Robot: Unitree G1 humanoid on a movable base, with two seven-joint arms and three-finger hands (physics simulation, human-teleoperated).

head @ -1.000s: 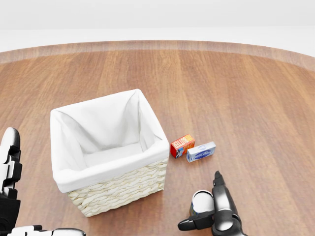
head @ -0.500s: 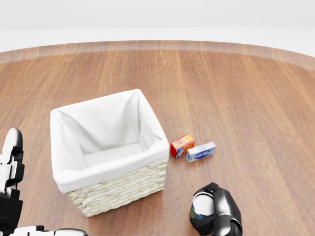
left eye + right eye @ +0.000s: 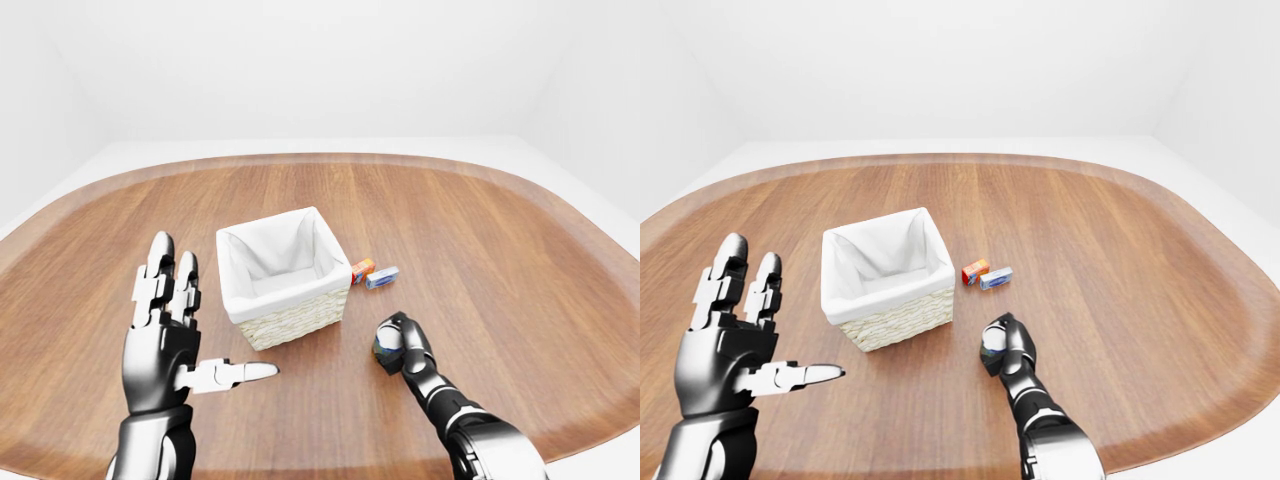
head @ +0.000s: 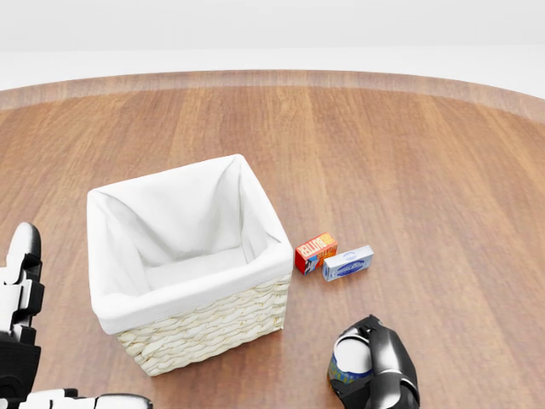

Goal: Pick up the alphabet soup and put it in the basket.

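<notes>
Standing upright on the wooden table [image 4: 409, 170], its long axis vertical and its pale lid facing up, the alphabet soup can [image 4: 350, 358] sits near the bottom of the head view, below and to the right of the basket [image 4: 200, 328] and apart from it. The right hand [image 4: 375, 371] is clenched on the can, its dark fingers [image 4: 385, 349] wrapped over the can's right side and top edge, so only the lid and a strip of the label show. The basket is woven wicker with a white cloth lining folded over its rim, and its inside holds nothing but the lining. Just beside its right corner lie a small red-and-orange box [image 4: 315, 252] and a blue-and-white box [image 4: 347, 263], touching each other, both flat on the table. The left hand [image 3: 165, 330] is raised at the left of the left-eye view, released, fingers spread upward and thumb pointing right.
</notes>
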